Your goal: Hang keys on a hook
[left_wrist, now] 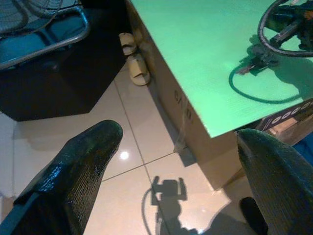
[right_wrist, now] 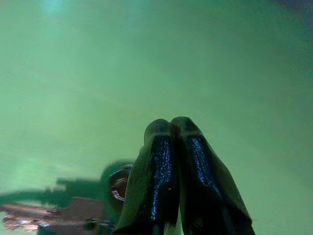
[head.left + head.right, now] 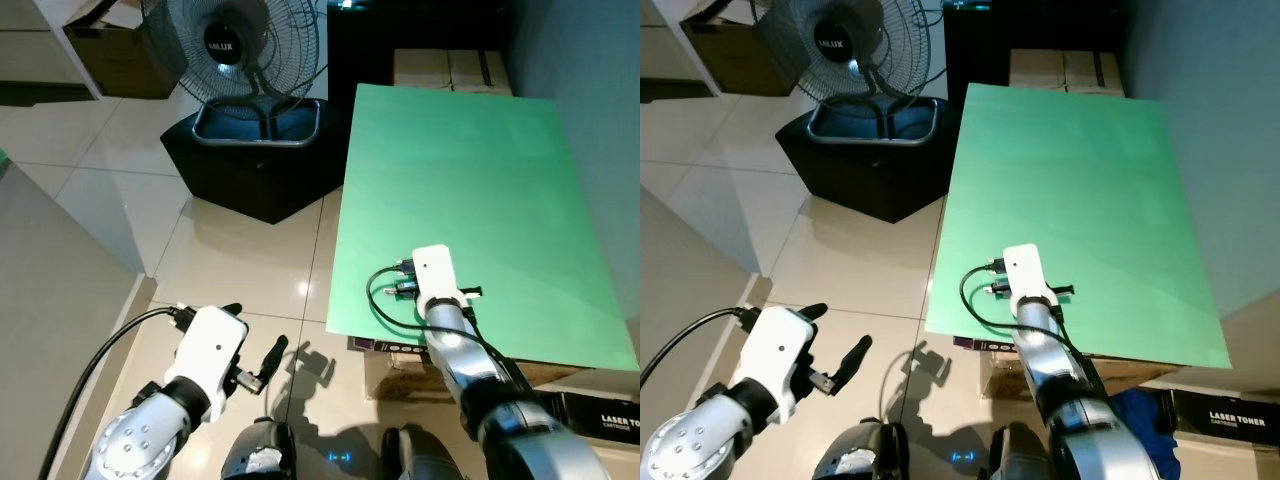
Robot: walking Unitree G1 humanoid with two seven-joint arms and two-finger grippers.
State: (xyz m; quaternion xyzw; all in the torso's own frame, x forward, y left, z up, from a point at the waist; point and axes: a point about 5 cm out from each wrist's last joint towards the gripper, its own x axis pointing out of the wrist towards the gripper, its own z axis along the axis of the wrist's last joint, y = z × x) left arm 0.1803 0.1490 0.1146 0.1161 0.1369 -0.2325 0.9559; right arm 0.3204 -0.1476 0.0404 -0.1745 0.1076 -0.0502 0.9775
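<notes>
A bunch of keys (image 2: 73, 210) with a metal ring (image 2: 117, 183) hangs right beside my right gripper (image 2: 171, 128), casting a shadow on the green tabletop (image 3: 470, 170) just below. The two black fingers are pressed together and seem to pinch the ring. From the head, my right wrist (image 3: 435, 275) hovers over the table's near left corner and hides the fingers beneath it. My left gripper (image 3: 255, 335) is high over the tiled floor to the left of the table, open and holding nothing; its fingers (image 1: 83, 161) stand wide apart.
A standing fan (image 3: 235, 45) rests on a black box (image 3: 250, 165) at the far left of the table. Cardboard boxes (image 3: 450, 70) sit behind the table, slippers (image 1: 134, 63) lie at its foot, and a toner carton (image 3: 600, 410) lies at the near right.
</notes>
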